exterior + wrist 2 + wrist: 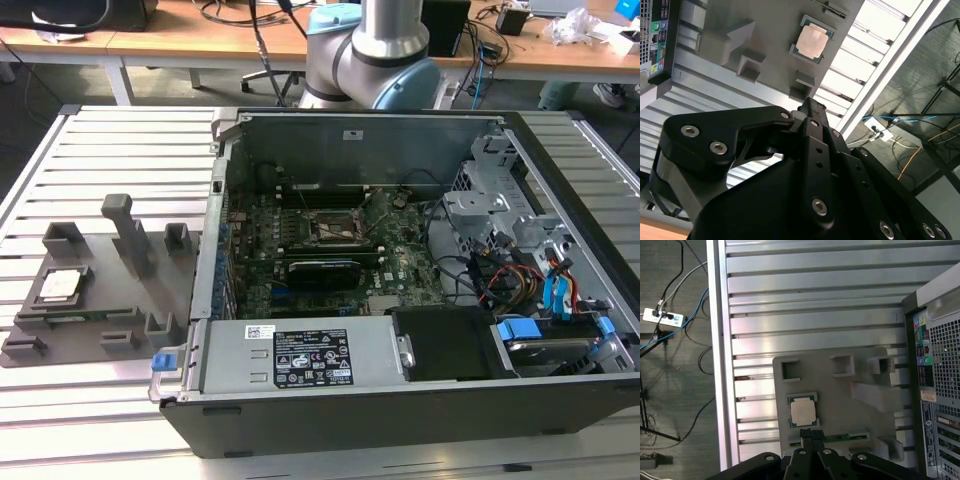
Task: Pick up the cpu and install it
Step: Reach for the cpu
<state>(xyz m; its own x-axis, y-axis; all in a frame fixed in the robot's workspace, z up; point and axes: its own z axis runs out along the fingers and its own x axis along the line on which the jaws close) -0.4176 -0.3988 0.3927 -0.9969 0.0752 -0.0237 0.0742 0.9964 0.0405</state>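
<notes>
the cpu [62, 285] lies flat in its little square spot on the grey holder [100, 262]. the holder sits on the table [120, 140], at the exterior view's left of the open computer case [400, 405]. nothing touches the cpu. in the first wrist view the gripper [810, 431] hangs above the holder, near the cpu, its fingers pressed together with nothing between them. the socket [335, 228] inside the case looks empty. so the job is just starting: no pick up yet, no putting in yet.

Light: bright, even, overhead | glare: table slats [875, 45] blown out white in second wrist view, softer sheen in first wrist view | cpu [812, 41] lid glinting warm | shadows: computer case [360, 140] dark inside, floor [675, 390] dim
</notes>
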